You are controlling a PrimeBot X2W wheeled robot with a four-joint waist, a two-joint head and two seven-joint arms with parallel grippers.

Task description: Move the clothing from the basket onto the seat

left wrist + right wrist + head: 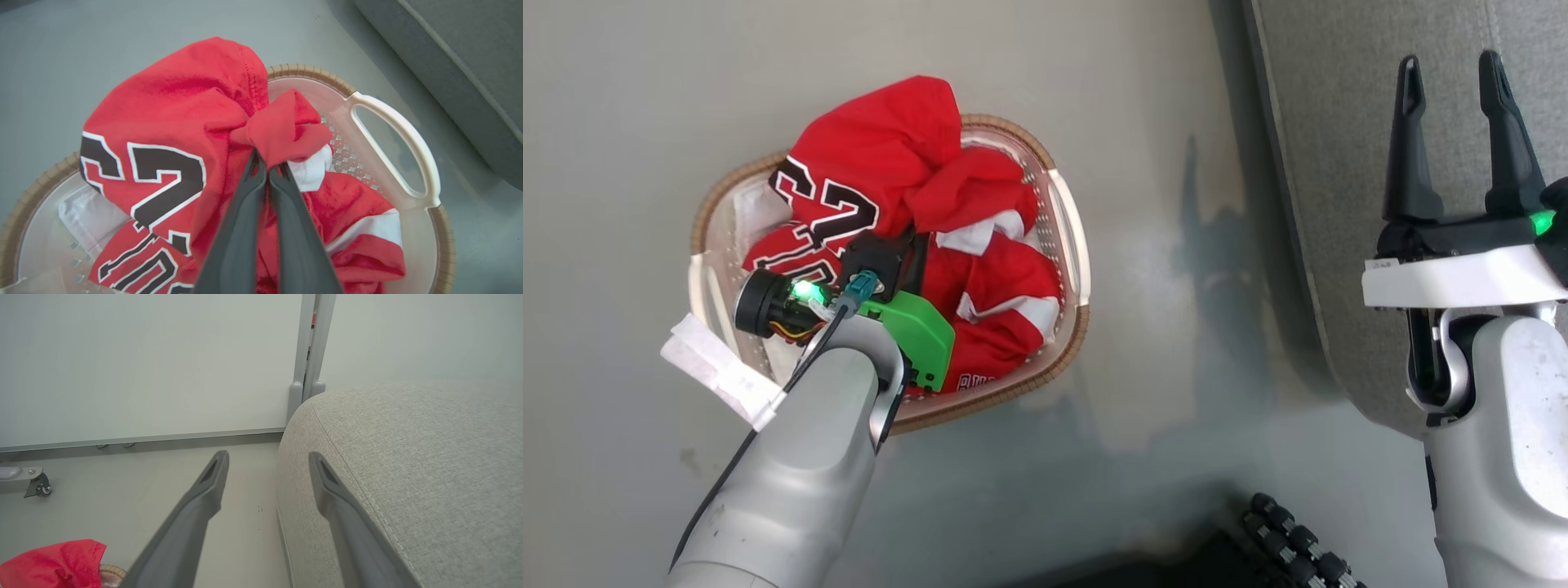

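Red clothing point(890, 163) in basket point(1083, 317)

Red clothing point(874, 155) with white panels and black-white numerals, white basket point(1072, 237) with brown rim, grey seat point(1339, 204)

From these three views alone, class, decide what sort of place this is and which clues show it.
Probably a home-style test room: a grey upholstered seat, a laundry basket of red clothing on a smooth floor, and a plain white partition wall with a castor nearby.
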